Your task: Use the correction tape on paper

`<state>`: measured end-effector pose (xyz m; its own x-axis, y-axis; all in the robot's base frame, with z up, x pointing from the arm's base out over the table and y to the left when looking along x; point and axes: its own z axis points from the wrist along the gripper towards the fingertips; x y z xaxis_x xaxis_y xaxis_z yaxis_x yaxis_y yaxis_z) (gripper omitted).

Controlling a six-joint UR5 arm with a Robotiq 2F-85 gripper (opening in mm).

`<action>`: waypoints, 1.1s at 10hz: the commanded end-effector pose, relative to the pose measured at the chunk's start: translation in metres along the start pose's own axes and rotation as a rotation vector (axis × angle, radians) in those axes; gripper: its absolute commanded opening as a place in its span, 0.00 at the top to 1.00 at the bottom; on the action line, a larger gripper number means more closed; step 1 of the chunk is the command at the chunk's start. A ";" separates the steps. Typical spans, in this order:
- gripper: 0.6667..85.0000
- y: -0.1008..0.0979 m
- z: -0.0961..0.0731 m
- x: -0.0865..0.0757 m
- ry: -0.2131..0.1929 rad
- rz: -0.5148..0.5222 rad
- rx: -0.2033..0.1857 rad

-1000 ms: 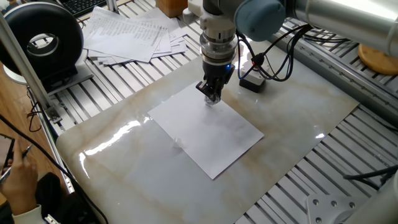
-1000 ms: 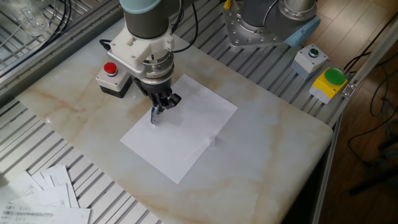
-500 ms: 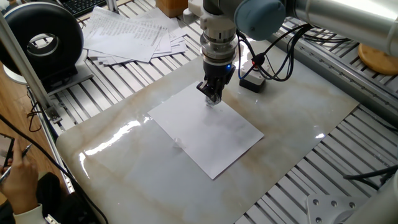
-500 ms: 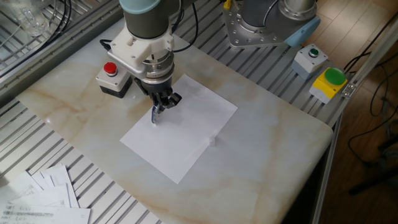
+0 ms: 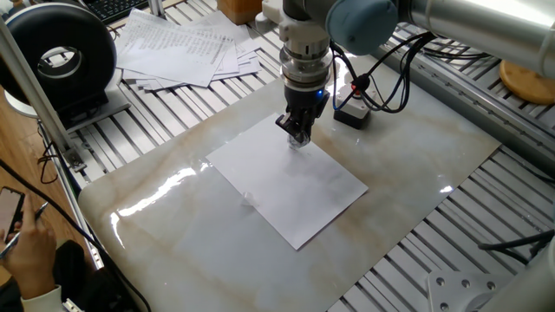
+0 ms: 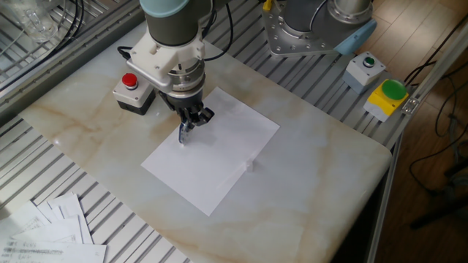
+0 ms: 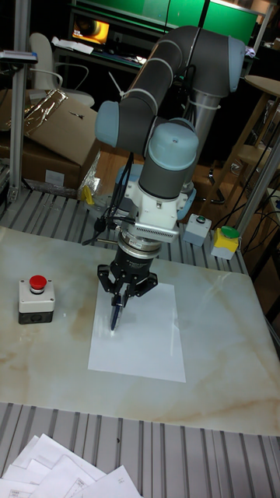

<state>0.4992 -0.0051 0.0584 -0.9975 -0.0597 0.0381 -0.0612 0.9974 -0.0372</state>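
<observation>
Around the paper (image 6: 210,149) the marble table (image 6: 314,168) lay open on most sides, while the red-button box (image 6: 132,90) stood just beside its far corner, crowding that approach.

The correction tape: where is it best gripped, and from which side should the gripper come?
By its upper end, from above, as the gripper holds it: the correction tape hangs slim and nearly upright, with its tip down at the paper. Such a grip probably leaves the working tip free and lets the arm press downward.
</observation>
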 end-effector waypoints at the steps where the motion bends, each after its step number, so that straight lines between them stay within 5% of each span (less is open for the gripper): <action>1: 1.00 0.002 -0.001 0.001 0.006 0.005 -0.010; 11: 1.00 0.003 -0.001 0.008 0.032 0.005 -0.016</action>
<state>0.4922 -0.0049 0.0586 -0.9960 -0.0598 0.0660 -0.0621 0.9975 -0.0343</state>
